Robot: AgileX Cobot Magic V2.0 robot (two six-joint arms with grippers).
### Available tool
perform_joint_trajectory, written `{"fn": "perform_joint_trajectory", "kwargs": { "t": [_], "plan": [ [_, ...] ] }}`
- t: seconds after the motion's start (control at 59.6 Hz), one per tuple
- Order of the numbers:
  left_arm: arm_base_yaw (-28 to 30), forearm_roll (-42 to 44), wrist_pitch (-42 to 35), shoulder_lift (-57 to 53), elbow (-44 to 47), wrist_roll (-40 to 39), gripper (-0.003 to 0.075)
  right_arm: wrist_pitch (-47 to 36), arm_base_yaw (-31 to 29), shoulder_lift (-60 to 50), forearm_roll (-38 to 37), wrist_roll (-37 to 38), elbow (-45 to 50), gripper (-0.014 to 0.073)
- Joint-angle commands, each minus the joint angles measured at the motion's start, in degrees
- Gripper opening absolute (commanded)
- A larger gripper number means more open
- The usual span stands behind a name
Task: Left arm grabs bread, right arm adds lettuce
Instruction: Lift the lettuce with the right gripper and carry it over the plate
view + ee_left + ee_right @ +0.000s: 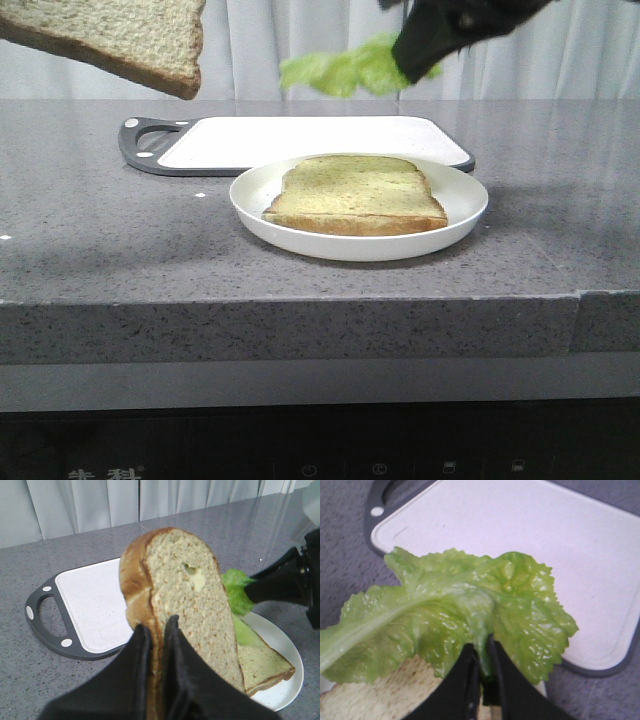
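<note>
My left gripper [156, 630] is shut on the bread [185, 605], a thick speckled slice with a small dent, held high in the air; it shows at the top left of the front view [120, 40]. My right gripper [481, 647] is shut on the lettuce [455, 615], a crinkly green leaf held in the air above the far side of the plate [460, 210]; the leaf also shows in the front view [340, 70]. A second, smoother bread slice [355, 195] lies flat on the white plate.
A white cutting board [300, 140] with a dark grey handle lies behind the plate on the grey stone counter [100, 250]. White curtains hang at the back. The counter's front edge runs across the front view.
</note>
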Motion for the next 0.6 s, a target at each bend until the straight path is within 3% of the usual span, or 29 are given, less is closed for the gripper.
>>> {"fn": "perform_joint_trajectory", "kwargs": {
  "t": [0.0, 0.588],
  "plan": [
    [0.0, -0.4, -5.5, -0.3, -1.6, -0.5, -0.002, -5.1, 1.5, -2.1, 0.6, -0.5, 0.8, -0.006],
    [0.0, -0.4, -5.5, -0.3, -1.6, -0.5, -0.002, -6.8, 1.6, 1.5, 0.6, -0.5, 2.3, -0.006]
  ]
}}
